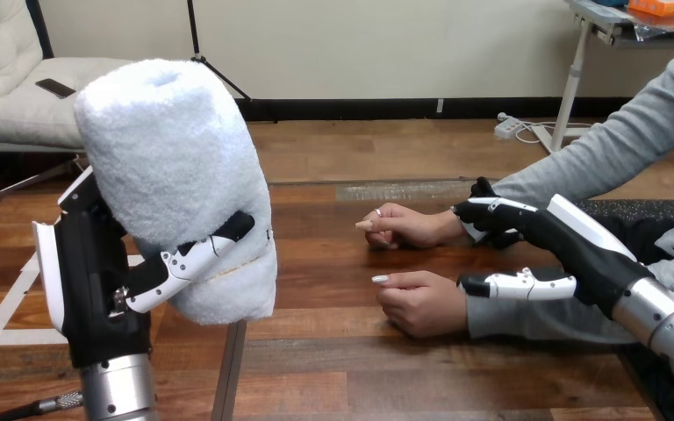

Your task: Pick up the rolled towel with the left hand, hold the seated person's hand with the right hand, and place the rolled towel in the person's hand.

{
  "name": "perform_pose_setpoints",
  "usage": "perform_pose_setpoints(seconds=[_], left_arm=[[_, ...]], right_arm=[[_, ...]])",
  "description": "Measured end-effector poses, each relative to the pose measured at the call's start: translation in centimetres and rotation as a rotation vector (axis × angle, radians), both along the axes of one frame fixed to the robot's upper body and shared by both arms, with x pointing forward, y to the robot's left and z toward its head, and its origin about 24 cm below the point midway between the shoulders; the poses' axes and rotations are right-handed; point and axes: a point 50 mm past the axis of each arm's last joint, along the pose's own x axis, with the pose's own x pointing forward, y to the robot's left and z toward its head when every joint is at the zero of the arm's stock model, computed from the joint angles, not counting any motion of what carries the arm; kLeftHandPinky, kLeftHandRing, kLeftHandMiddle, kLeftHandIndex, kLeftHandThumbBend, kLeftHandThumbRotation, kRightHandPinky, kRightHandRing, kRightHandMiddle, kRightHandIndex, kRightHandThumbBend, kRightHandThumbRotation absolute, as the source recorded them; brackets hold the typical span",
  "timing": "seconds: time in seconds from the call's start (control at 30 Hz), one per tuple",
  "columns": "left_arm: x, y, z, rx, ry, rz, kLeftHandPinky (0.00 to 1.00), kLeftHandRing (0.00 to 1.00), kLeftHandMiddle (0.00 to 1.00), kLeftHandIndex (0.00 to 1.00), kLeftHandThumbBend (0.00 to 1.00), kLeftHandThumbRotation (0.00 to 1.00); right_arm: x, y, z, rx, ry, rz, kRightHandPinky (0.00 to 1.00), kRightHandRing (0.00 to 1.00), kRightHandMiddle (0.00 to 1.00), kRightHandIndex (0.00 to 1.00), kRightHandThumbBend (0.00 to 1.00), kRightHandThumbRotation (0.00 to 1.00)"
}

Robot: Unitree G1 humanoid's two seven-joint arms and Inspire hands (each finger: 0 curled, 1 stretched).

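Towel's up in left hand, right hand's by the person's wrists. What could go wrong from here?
1. The person's farther hand and nearer hand both rest curled on the table: no open palm for the rolled towel.
2. The right hand sits between both wrists; it may steady the wrong one.
3. The left hand grips the bulky towel low; it could tip or unroll on the way.

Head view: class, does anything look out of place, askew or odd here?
Nothing spilled or damaged. The rolled towel stands roughly upright, off the table, gripped in the left hand. Oddly, both the person's hands lie curled on the table, so no open palm awaits it. The right hand sits by their wrists.
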Motion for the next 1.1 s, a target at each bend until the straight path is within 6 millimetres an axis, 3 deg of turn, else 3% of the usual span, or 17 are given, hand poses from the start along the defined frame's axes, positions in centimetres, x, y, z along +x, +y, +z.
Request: perform_pose_setpoints(seconds=[0.57,1.1], left_arm=[[0.1,-0.3,-0.2,-0.013,0.021,-0.008,0.29,0.33,0.4,0.43,0.58,0.0],[0.0,-0.4,-0.3,-0.011,0.025,-0.02,0.29,0.33,0.4,0.43,0.57,0.0]], right_arm=[[0.9,0.2,-1.8,-0.154,0.122,0.003,0.78,0.88,0.89,0.88,1.0,0.47],[2.0,0.3,-2.1,-0.283,0.164,-0.017,0.8,0.9,0.9,0.89,1.0,0.51]])
